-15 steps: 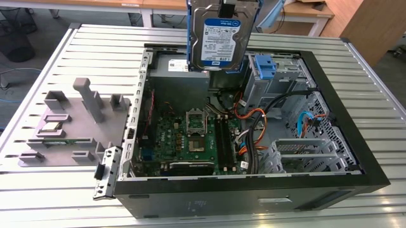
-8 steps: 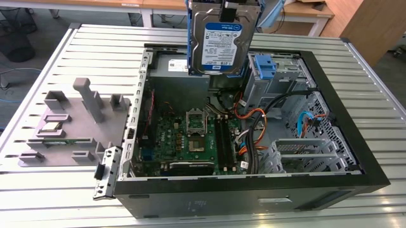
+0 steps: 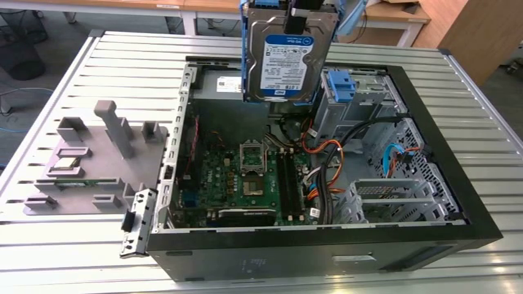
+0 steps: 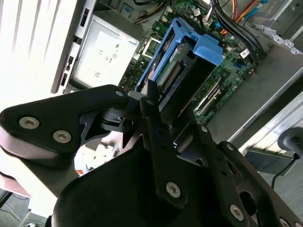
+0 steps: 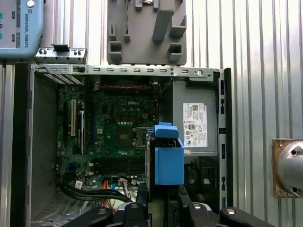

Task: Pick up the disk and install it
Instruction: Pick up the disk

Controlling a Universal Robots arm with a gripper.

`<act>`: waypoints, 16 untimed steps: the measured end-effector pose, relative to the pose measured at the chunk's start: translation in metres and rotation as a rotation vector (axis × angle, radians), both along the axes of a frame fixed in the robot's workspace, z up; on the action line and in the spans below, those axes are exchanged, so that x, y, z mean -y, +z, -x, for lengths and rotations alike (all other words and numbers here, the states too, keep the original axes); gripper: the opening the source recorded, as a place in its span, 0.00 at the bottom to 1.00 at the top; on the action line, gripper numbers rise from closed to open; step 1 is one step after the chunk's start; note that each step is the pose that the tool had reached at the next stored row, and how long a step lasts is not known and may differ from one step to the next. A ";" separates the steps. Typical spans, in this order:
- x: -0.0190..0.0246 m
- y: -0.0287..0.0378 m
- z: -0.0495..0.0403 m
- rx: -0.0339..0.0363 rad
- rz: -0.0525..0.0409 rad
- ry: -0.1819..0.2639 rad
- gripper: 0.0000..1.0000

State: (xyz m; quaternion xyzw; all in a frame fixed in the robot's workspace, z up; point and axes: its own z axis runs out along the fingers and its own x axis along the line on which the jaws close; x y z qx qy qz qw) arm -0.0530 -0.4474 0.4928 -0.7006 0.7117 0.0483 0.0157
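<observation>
**Item: the disk (image 3: 288,64).** Silver drive with a white-and-blue label and blue side rails. It hangs on edge in the air, label toward the exterior camera. It is clear of every surface and sits above the open computer case (image 3: 482,228), over the gap between the grey power supply (image 3: 219,83) and the drive cage (image 3: 353,98). It is not yet seated in any bay.

**Hazards, as judged:**
- The hold is at the upper end only, so the weight hangs below the grasp. A slip would drop the drive onto the motherboard (image 3: 245,177).
- The orange and black cables (image 3: 327,153) lie close beside the cage. A rail or corner could catch on them on the way down.
- The drive is upright, while the cage openings appear to face sideways. If the rails meet the guides askew, they could jam or flex.
- The power supply wall is near on one side, so drift that way risks a knock.

**End effector (image 4: 150,97).** The black fingers are drawn in and clamped on the drive's upper end, at the blue rail frame. They touch nothing else.

**Surroundings.** The case lies on its side on the slatted tabletop (image 3: 122,61). A grey fixture (image 3: 98,153) stands close beside it, toward the exterior view's left.
</observation>
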 end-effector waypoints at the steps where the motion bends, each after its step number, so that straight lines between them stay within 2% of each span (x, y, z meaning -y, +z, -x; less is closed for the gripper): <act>1: 0.0013 0.0000 -0.0001 0.0000 0.0000 0.000 0.35; 8: 0.0076 -0.0003 -0.0017 0.0000 0.0000 -0.001 0.35; 16: 0.0101 -0.0006 -0.0122 -0.0008 0.0004 -0.002 0.35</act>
